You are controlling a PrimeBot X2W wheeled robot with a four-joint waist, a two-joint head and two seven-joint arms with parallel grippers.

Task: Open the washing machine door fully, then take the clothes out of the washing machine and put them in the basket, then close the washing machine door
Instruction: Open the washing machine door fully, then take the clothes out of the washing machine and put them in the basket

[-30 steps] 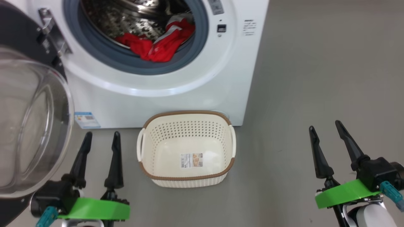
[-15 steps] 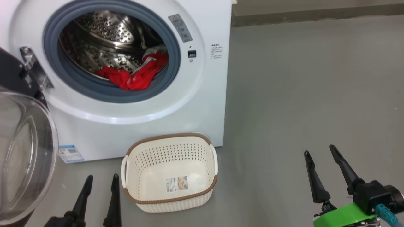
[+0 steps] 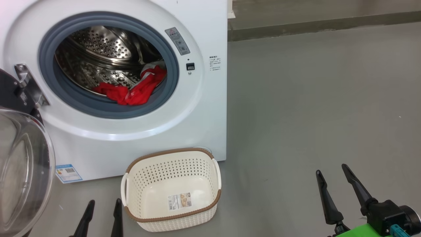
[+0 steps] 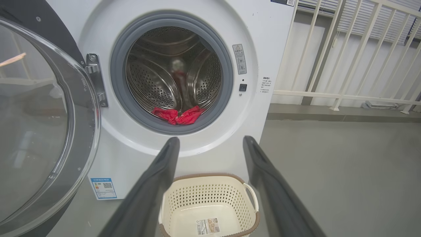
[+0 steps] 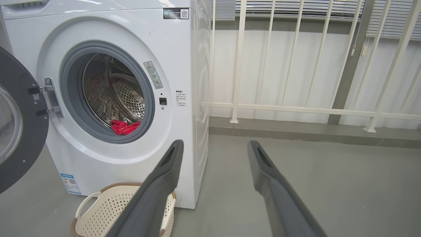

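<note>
A: Where is the big white front-loading washing machine [image 3: 197, 108]?

B: In the head view it takes up the 10 to 12 o'clock part. Its large round door with the glossy black rim and clear glass bowl [image 3: 19, 171] is swung wide on a metal hinge [image 3: 28, 84] and stands at 8 o'clock, clear of the opening.

A: And the bright red clothes with white stripes [image 3: 131, 92]?

B: They are inside the perforated steel drum [image 3: 98, 49], heaped at the opening's 5 o'clock and lying against the grey rubber ring [image 3: 108, 110]. Both grippers are well apart from them.

A: The basket?

B: The small cream-white perforated plastic basket with the brown woven-look rim [image 3: 174, 152] sits upright on the grey floor [image 3: 312, 98] at 6 o'clock, just beside the foot of the machine. A paper label [image 3: 180, 201] shows on its bottom.

A: How are the hands?

B: The left gripper [image 3: 103, 202] is at 7 o'clock, just beside the basket, its two long dark fingers spread and released, grasping nothing. In its wrist view the drum opening lies at 12 o'clock. The right gripper [image 3: 331, 169] is at 4 o'clock over bare floor, well apart from the basket and the machine, its fingers likewise spread and empty. Its wrist view has a white railing [image 5: 296, 108] at 1 o'clock.
</note>
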